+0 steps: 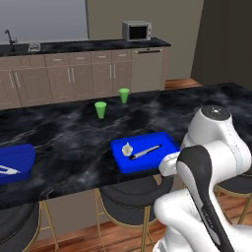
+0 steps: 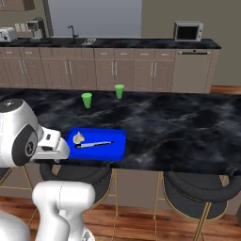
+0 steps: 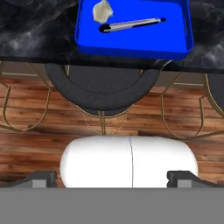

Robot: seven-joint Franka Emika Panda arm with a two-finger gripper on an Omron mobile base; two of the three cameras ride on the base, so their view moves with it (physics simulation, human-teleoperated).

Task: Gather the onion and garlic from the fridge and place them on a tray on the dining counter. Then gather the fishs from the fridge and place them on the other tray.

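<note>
The tool [image 3: 111, 178] hangs wide open and empty over a stool [image 3: 100, 89], near the blue tray [image 3: 133, 41] holding garlic [image 3: 102, 11] on the table [image 1: 74, 133]

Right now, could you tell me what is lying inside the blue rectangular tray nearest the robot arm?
Inside the blue rectangular tray lie a pale, lumpy garlic bulb and a slender silver-and-black utensil, apparently tongs, apart from each other. The tray's near wall hides a strip of its floor.
</note>
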